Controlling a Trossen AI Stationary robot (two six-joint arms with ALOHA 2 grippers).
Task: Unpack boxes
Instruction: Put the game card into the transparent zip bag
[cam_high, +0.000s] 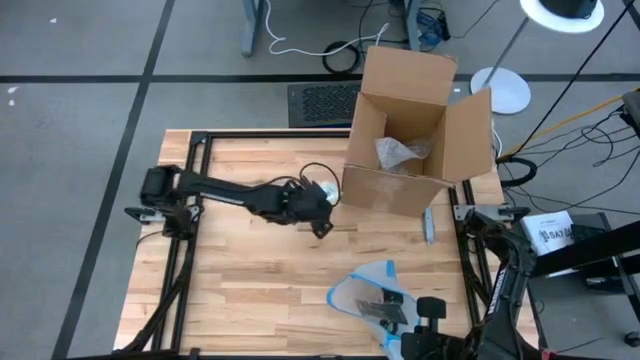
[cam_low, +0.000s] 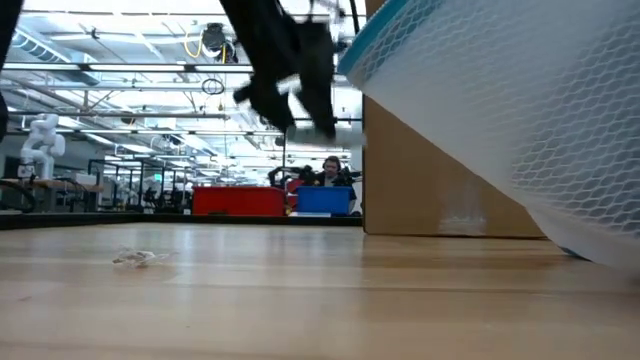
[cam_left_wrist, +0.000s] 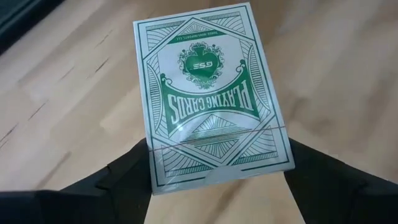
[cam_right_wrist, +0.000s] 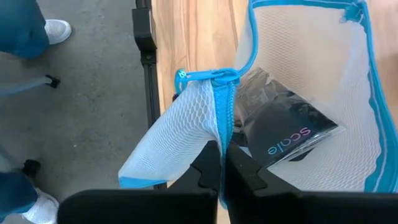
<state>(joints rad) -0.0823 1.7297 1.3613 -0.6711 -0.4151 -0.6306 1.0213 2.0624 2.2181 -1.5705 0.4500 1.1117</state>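
Observation:
The brown cardboard box (cam_high: 415, 140) stands open on its base at the table's far right, with a crumpled clear plastic wrap (cam_high: 400, 152) inside; it also fills the low view's middle (cam_low: 440, 180). My left gripper (cam_high: 322, 203) hovers just left of the box, shut on a green and white playing-card deck (cam_left_wrist: 208, 93). My right gripper (cam_high: 400, 322) is at the near right edge, shut on a white mesh pouch with a blue edge (cam_high: 365, 292). The pouch holds a black packet marked "scale" (cam_right_wrist: 292, 134). My left gripper (cam_left_wrist: 217, 177) pinches the card deck between its two fingers (cam_left_wrist: 127, 177), one on each long side, near the end closest to the wrist (cam_left_wrist: 186, 168). The deck sticks out ahead of the fingers and is lifted clear of the table. My right gripper (cam_right_wrist: 222, 158) pinches the mesh pouch at its blue zipper edge (cam_right_wrist: 222, 118), close to the zipper pull (cam_right_wrist: 186, 76). Mesh bunches and folds over beside the fingers (cam_right_wrist: 168, 149). The rest of the pouch spreads over the table ahead.
A small grey-blue tool (cam_high: 428, 225) lies on the table in front of the box. A black grille-topped unit (cam_high: 322, 100) sits beyond the far edge. A small crumpled scrap (cam_low: 140, 257) lies on the wood. Bare wood stretches across the table's left and middle.

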